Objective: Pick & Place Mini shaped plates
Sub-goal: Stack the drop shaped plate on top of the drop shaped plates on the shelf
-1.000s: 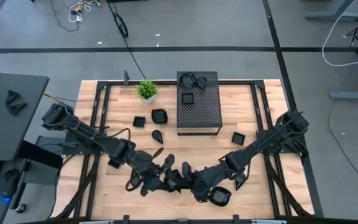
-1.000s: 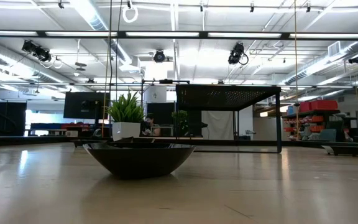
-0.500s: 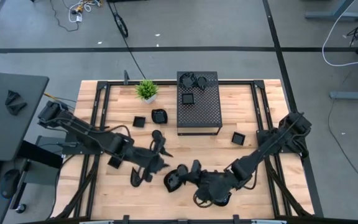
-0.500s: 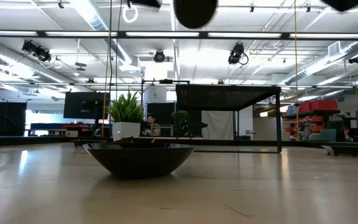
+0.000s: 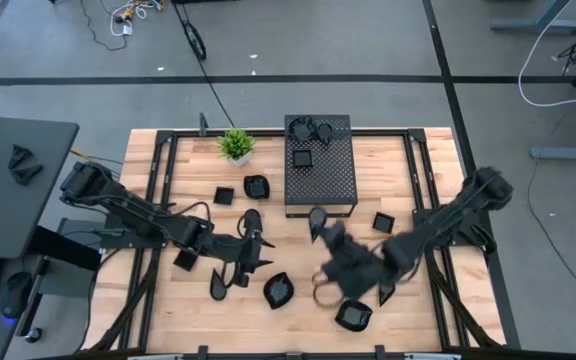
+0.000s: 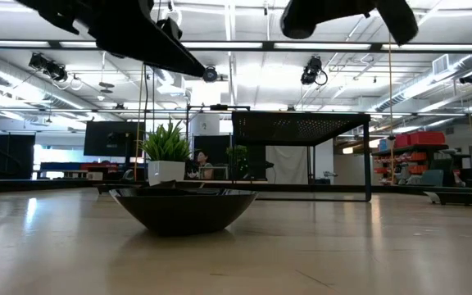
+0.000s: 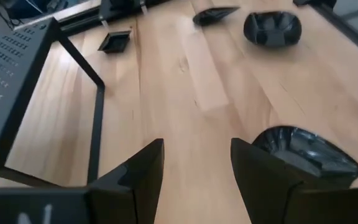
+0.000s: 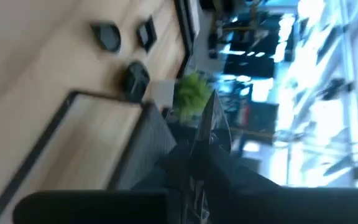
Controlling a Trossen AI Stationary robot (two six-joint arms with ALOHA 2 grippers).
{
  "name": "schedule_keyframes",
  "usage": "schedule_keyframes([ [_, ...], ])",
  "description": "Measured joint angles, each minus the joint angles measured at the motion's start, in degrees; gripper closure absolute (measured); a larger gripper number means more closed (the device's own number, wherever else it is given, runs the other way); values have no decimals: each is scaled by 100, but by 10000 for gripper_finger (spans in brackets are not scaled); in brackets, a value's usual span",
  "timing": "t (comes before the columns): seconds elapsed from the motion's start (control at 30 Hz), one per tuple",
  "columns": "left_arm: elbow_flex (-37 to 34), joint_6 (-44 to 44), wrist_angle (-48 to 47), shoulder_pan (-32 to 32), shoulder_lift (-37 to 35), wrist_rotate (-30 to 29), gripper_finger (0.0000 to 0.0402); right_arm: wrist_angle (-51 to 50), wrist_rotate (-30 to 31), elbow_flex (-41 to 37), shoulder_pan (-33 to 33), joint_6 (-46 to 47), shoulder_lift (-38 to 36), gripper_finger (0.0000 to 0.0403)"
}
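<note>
At the table's centre, just at 6 o'clock from the tall black perforated metal box [image 5: 319, 165], the right gripper [image 5: 320, 224] is clamped on a thin glossy black teardrop plate [image 5: 317, 216], seen edge-on between its fingers [image 8: 191, 180] in the wrist view. At 9 o'clock from it, the left gripper [image 5: 255, 247] hangs half-open and empty over bare wood, a glossy black leaf-shaped dish [image 5: 278, 290] near at its 5 o'clock. A small green potted plant [image 5: 236, 146] stands at the box's 9 o'clock.

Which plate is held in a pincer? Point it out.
The plate in the right pincer, raised by the perforated box's front edge; every other plate rests on the table or the box.
</note>
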Motion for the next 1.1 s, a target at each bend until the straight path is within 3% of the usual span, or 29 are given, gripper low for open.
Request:
schedule_keyframes([
  [0.13,-229,-63,423,1,2,-2,209,-510,-840,5,-796,55,-727,360],
  [0.27,-237,-34,491,32,2,-2,209,-597,-2034,6,-1885,-664,-1208,360],
  [0.43,-237,27,626,78,2,-4,209,-604,-3116,6,-3257,-1432,-1333,360],
  [0.63,-237,173,704,126,7,-4,209,-652,-4393,4,-4589,-1606,-1172,353],
  [0.83,-237,326,962,273,7,-7,209,-458,-5053,4,-5431,-2088,-908,325],
  [1.1,-237,322,985,419,7,-7,209,-215,-5104,2,-5940,-2512,-745,305],
])
